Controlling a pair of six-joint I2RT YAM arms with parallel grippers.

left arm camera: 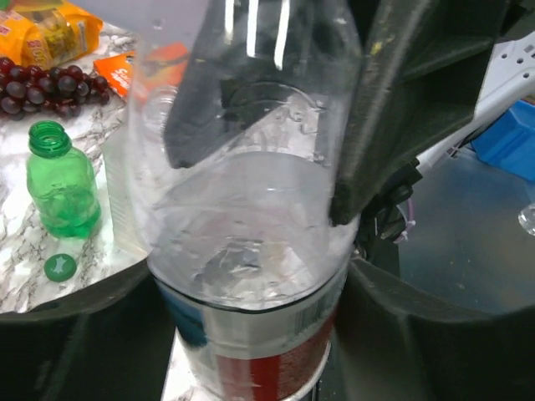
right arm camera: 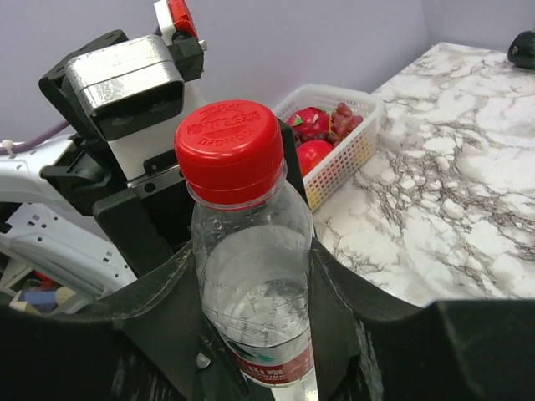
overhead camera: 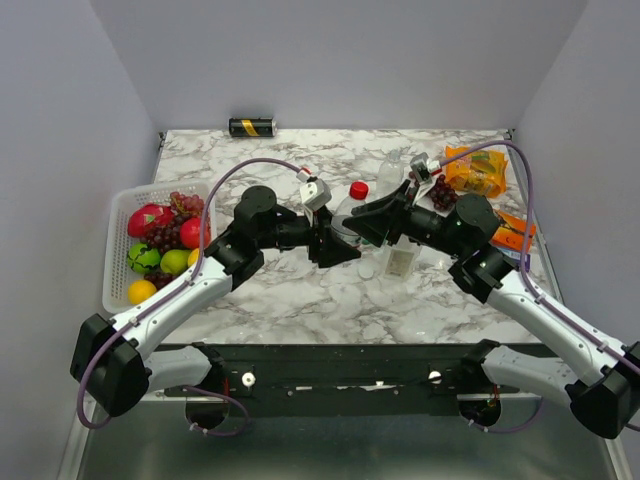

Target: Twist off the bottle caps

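Remote station log, items from largest to smallest. Every place is given from the red-capped bottle.

1. White-and-grey marble worktop [overhead camera: 290,300]. It carries everything listed except the pincers and the bottle they hold.
2. White plastic lattice basket [overhead camera: 113,270] holding fruit. Well off to the bottle's left-arm side.
3. Left pincer [overhead camera: 340,248]. I read it as clamped on the bottle's lower body at the label, with a finger tight against each flank.
4. Right pincer [overhead camera: 365,228]. It comes from the opposite side, and its fingers press the bottle's shoulder just under the cap, so it looks clamped too.
5. Two larger clear plastic bottles, one behind the landmark [overhead camera: 390,172] and one just to its right-arm side [overhead camera: 400,258]. I cannot tell whether either has its cap on.
6. Small clear plastic bottle with red label [right arm camera: 251,301]. It is held upright between both pincers and is part-filled.
7. Small green plastic bottle [left arm camera: 60,188]. It stands near the landmark with its neck open.
8. Red screw cap [right arm camera: 230,150]. It is seated on the landmark bottle.
9. Green cap [left arm camera: 60,266]. It lies flat on the worktop just beside the green bottle.

Working note: the red cap sits straight up the bottle's vertical axis, above both grips. By my judgement the right pincer is nearer, so it should rise onto the cap while the left holds.
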